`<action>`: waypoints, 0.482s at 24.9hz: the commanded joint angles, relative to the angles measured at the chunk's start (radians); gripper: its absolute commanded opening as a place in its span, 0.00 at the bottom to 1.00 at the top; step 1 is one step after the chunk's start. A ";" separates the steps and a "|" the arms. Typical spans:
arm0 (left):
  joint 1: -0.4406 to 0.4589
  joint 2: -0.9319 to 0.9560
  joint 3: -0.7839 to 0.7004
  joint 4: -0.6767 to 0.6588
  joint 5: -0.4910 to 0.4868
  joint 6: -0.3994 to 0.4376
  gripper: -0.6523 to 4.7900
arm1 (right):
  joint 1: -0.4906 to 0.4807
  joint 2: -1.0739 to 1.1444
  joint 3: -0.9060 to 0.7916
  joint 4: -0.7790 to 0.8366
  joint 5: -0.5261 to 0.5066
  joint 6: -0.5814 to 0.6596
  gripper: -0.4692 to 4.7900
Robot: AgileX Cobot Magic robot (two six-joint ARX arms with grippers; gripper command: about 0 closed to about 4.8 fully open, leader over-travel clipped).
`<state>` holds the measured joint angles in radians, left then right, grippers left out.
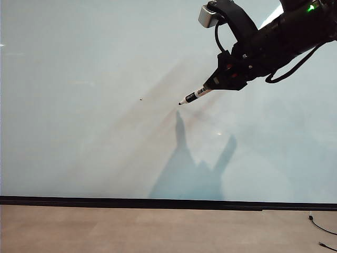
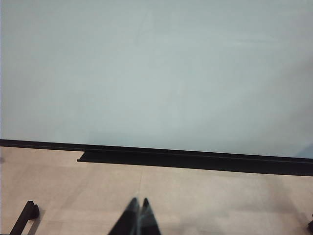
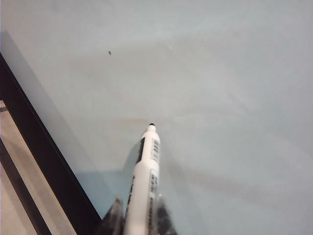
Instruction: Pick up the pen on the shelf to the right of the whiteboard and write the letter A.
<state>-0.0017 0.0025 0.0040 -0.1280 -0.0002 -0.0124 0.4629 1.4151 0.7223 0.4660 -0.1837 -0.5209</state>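
The right claw (image 1: 215,83), upper right in the exterior view, pinches the slim white marker pen with black lettering (image 1: 195,95). Its long axis slants down-left, black tip towards the glossy pale grey-white whiteboard (image 1: 95,132); contact is unclear. The left claw (image 2: 138,205) hangs pressed together above the beige surface (image 2: 73,196).

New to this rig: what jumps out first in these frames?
The black right gripper, reaching in from the upper right of the exterior view, is shut on a slim white marker pen with black lettering, its dark tip aimed at the large glossy pale whiteboard. The board carries no strokes, only a tiny dark speck left of the tip. The left gripper sits shut, low before the board's black bottom strip.
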 commanded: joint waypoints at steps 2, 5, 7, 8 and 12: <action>0.000 0.001 0.003 0.009 0.004 0.004 0.11 | 0.000 -0.005 0.005 0.023 -0.002 -0.004 0.07; 0.000 0.001 0.003 0.009 0.003 0.004 0.11 | 0.000 -0.005 0.005 0.028 0.006 -0.004 0.07; 0.000 0.001 0.003 0.009 0.003 0.005 0.11 | 0.000 -0.005 0.005 0.029 0.011 -0.003 0.07; 0.000 0.001 0.003 0.009 0.003 0.005 0.11 | 0.000 -0.005 0.005 0.029 0.019 -0.003 0.07; 0.000 0.001 0.003 0.009 0.003 0.005 0.11 | 0.000 -0.005 0.005 0.029 0.046 -0.003 0.07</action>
<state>-0.0017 0.0025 0.0040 -0.1280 -0.0006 -0.0124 0.4633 1.4151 0.7223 0.4732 -0.1520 -0.5220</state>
